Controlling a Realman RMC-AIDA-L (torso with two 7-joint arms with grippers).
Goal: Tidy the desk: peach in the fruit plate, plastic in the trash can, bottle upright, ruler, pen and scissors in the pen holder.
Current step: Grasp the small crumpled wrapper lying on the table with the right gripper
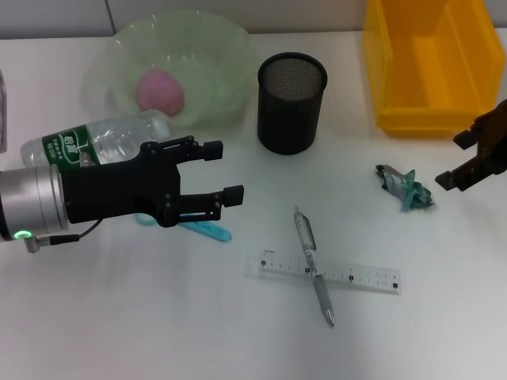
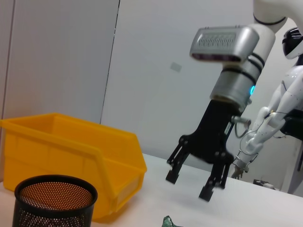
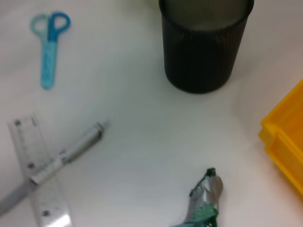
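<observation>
While the pink peach point(image 1: 161, 89) already sits in the pale green fruit plate point(image 1: 222, 47) | clear plastic bottle point(image 1: 95, 142) lying flat, crumpled plastic wrapper point(image 1: 405, 188), transparent ruler point(image 1: 329, 274), grey pen point(image 1: 314, 265), blue scissors point(image 3: 48, 47) remain on white surface point(image 1: 158, 317) | left hand point(image 1: 223, 172) released, right hand point(image 1: 454, 159) released, both empty.

Left pincer point(image 1: 222, 170) reaches forward, jaws parted — right pincer point(image 1: 458, 160) (also spread) hovers at the edge.

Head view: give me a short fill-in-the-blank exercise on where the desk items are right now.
1. The peach lies in the ____.
2. The pen lies across the ____.
3. The bottle is not upright; it lies on its ____.
4. The pen holder stands beside the yellow bin, and the holder is ____.

Missing words: plate; ruler; side; empty
</observation>
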